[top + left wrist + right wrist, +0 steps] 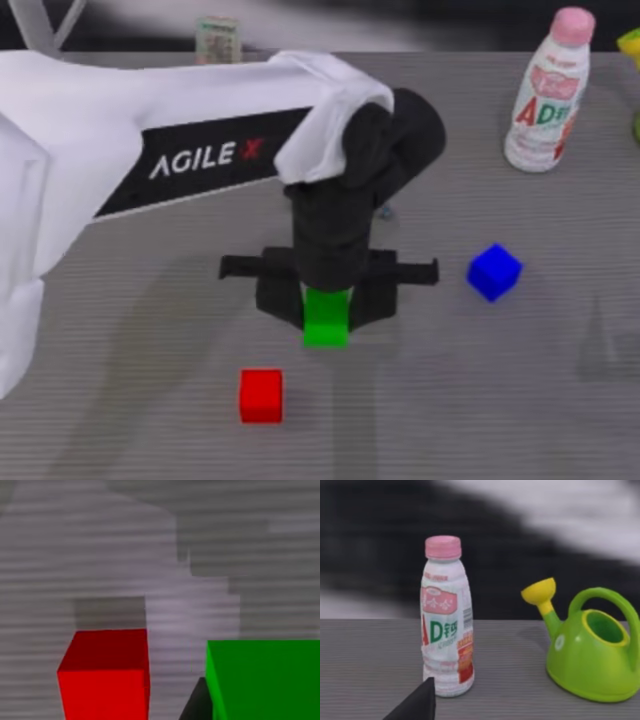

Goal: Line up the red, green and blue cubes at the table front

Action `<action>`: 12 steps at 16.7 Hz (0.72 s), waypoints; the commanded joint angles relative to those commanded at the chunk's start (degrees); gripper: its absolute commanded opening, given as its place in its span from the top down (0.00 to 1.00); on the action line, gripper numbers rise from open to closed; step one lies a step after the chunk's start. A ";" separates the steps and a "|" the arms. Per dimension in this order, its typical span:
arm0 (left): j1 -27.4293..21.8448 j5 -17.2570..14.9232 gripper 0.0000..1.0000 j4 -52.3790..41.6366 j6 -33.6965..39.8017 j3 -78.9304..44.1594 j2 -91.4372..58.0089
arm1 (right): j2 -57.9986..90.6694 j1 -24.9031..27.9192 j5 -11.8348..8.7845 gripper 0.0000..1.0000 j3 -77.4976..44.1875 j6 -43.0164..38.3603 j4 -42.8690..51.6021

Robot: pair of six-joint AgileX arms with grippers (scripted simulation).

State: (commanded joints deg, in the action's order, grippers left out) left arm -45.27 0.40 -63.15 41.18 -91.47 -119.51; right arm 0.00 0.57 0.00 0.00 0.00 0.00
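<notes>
Left gripper [327,300] clamps the green cube [326,318] mid-table, behind and right of the red cube [261,395] — lower it squarely alongside, level; blue cube [494,271] waits farther right.

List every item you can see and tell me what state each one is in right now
green cube: under the left gripper, between its fingers; lifted or resting, cannot tell.
red cube: free on the table, near the front.
blue cube: free on the table, turned at an angle.
bottle: upright, pink cap on.
watering can: upright beside the bottle.
small box: upright at the back edge.
right gripper: only a dark tip in its wrist view.
</notes>
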 joint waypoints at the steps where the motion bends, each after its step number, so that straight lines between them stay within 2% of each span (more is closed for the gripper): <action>1: -1.71 0.07 1.00 0.04 3.05 0.27 0.58 | 0.00 0.00 0.00 0.00 0.00 0.00 0.00; 5: -5.48 0.29 1.00 0.34 9.23 1.00 2.22 | 0.00 0.00 0.00 0.00 0.00 0.00 0.00; 12: -5.18 0.24 1.00 2.68 9.14 2.57 1.18 | 0.00 0.00 0.00 0.00 0.00 0.00 0.00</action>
State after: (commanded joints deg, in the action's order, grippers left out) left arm -50.45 0.64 -60.47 50.32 -88.90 -118.32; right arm 0.00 0.57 0.00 0.00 0.00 0.00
